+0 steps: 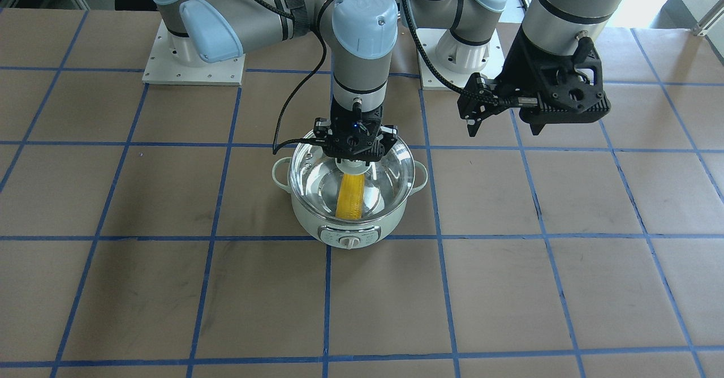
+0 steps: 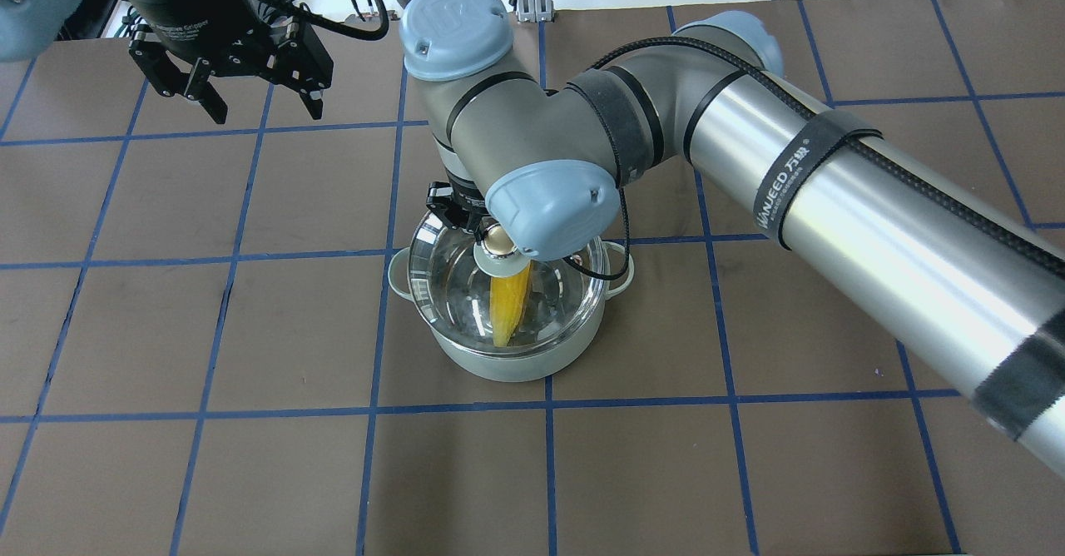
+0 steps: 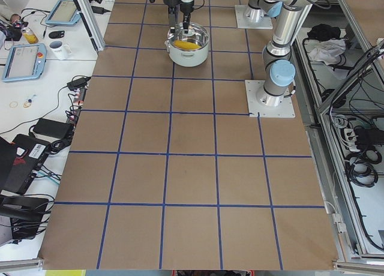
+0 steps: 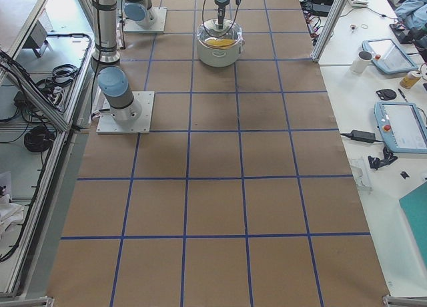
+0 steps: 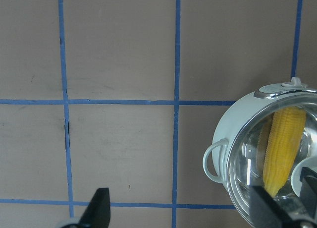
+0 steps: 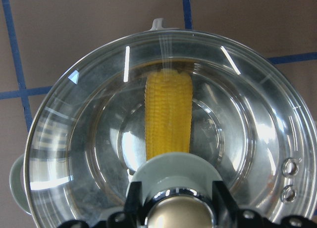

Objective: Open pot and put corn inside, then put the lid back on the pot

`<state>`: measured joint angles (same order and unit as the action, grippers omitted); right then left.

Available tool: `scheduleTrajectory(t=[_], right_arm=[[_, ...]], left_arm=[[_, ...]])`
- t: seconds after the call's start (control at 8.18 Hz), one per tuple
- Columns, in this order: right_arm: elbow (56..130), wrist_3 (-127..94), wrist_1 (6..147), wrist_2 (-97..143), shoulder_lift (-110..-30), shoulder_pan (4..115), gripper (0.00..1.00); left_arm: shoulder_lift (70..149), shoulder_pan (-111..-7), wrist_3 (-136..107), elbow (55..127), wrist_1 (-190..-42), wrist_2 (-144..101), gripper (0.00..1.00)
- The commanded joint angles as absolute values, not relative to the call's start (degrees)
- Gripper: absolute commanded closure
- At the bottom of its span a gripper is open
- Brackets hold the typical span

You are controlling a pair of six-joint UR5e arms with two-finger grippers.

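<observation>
The brown bench (image 1: 509, 287) carries a blue tape grid; the pot (image 2: 499, 366) stands on it, straddling a grid line; the lid (image 6: 74, 139) covers the pot's mouth; the right tool (image 6: 174, 203) is clamped on the lid's knob from above; the left tool (image 2: 266, 108) hangs spread wide, well apart from the pot; the corn (image 6: 168, 114) lies inside, directly beneath the right tool; a mug (image 3: 58, 48) sits on a side table (image 3: 18, 108).

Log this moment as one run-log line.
right gripper: shut on lid knob | lid: over pot mouth, seating unconfirmed | corn: inside pot | left gripper: open, empty, away from pot
</observation>
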<state>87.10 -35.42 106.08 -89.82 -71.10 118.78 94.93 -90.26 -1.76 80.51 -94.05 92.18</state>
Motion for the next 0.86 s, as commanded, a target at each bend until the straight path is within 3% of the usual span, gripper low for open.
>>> scheduleTrajectory(t=[0.0, 0.73], right_arm=[[87.1, -35.0, 106.2, -89.9, -71.1, 118.7, 0.61], [87.1, -35.0, 107.2, -89.9, -70.7, 118.7, 0.54]], left_arm=[[94.9, -90.3, -1.8, 80.6, -94.1, 92.3, 0.00], [94.9, -90.3, -1.8, 80.6, -94.1, 92.1, 0.00]])
